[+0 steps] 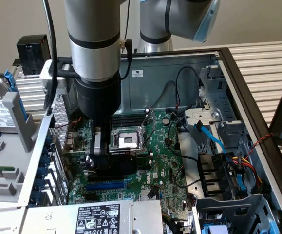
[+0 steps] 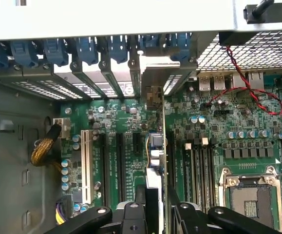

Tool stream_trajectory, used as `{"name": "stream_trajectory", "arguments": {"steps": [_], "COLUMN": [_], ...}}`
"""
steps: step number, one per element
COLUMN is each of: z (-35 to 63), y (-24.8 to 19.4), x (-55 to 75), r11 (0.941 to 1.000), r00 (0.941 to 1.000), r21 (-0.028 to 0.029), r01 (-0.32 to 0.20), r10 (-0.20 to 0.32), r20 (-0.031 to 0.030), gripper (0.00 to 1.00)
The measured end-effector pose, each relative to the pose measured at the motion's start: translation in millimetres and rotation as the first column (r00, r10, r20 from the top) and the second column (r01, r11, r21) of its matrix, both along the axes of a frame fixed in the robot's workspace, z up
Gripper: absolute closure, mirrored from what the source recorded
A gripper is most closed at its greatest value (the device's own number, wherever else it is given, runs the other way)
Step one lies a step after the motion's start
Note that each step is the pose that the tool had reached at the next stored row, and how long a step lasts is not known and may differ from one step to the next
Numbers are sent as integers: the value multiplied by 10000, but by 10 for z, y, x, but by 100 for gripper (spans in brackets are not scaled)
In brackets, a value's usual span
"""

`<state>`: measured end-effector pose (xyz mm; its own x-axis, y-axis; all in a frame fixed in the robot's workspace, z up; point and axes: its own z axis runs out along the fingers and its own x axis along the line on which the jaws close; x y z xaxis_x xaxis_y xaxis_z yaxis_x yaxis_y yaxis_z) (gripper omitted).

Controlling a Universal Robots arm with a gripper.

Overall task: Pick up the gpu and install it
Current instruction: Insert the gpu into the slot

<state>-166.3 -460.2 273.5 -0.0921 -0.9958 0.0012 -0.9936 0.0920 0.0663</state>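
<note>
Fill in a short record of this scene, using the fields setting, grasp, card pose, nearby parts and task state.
setting: open computer case with a green motherboard inside
grasp: hand closed on the gpu, low over the board
card pose: on edge, metal bracket toward the case's rear slot openings
nearby parts: empty CPU socket; blue slot
task state: gpu picked up; whether it is seated cannot be told

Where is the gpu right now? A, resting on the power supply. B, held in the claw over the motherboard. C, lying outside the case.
B: the claw is closed on the gpu, holding it on edge just above the motherboard inside the case.
</note>
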Motion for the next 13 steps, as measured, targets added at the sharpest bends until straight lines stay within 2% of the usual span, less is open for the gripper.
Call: {"name": "stream_trajectory", "arguments": {"steps": [13], "z": [-66], "y": [-8], "x": [-38], "r11": [10000], "r00": [10000], "r21": [-1], "r01": [0], "r10": [0], "r20": [-1], "gripper": [73]}}
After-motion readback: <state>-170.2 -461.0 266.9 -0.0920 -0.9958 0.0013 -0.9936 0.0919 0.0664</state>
